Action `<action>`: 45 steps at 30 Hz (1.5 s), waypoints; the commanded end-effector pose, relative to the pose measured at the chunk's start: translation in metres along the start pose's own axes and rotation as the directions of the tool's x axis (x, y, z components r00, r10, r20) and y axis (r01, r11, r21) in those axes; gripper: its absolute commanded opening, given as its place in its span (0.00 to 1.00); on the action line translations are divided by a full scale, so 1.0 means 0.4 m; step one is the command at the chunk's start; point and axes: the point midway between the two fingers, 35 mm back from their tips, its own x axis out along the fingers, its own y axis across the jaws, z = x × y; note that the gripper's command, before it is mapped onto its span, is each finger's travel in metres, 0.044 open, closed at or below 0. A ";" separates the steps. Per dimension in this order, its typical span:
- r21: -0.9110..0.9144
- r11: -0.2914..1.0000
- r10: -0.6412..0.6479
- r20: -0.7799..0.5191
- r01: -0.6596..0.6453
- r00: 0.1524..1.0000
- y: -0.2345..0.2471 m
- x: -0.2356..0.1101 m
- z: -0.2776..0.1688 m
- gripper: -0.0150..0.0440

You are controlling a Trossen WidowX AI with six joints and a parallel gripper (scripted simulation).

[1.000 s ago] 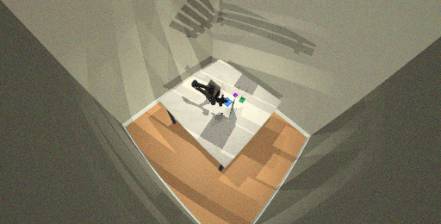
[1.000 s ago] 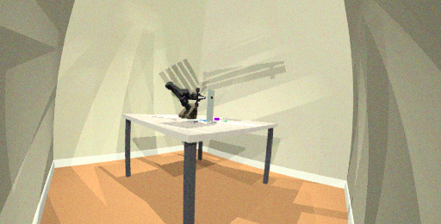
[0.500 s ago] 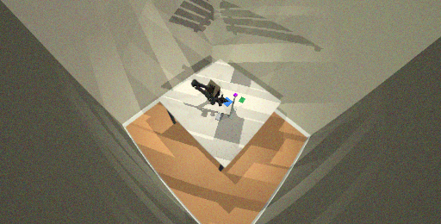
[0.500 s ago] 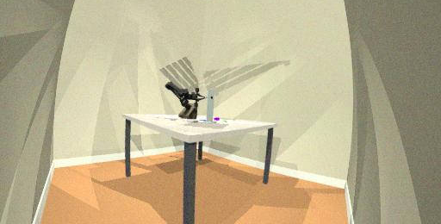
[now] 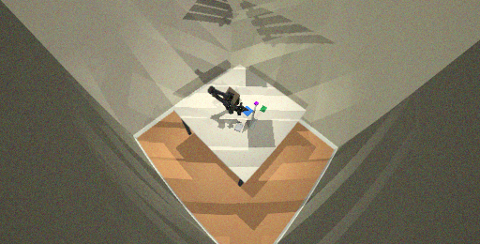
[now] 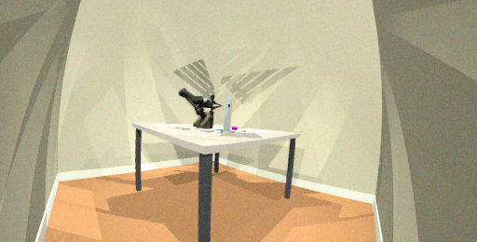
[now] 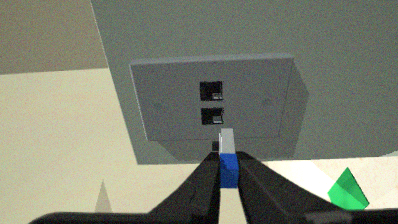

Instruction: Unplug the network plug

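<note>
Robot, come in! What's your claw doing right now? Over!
Claw shut on the blue plug. Plug out of the sockets, held just in front of the grey panel. Nothing blocking it. Over.
</note>
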 end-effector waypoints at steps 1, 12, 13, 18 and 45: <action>-0.007 1.000 0.005 0.004 -0.005 1.000 0.005 -0.009 -0.001 0.25; -0.007 1.000 0.005 0.004 -0.005 1.000 0.004 -0.021 -0.006 0.25; -0.007 1.000 0.005 0.004 -0.005 1.000 0.004 -0.022 -0.007 0.25; 0.000 1.000 0.000 0.000 0.000 1.000 0.002 -0.020 -0.009 0.25; 0.057 0.991 -0.117 -0.026 0.118 0.993 0.086 -0.019 -0.041 0.25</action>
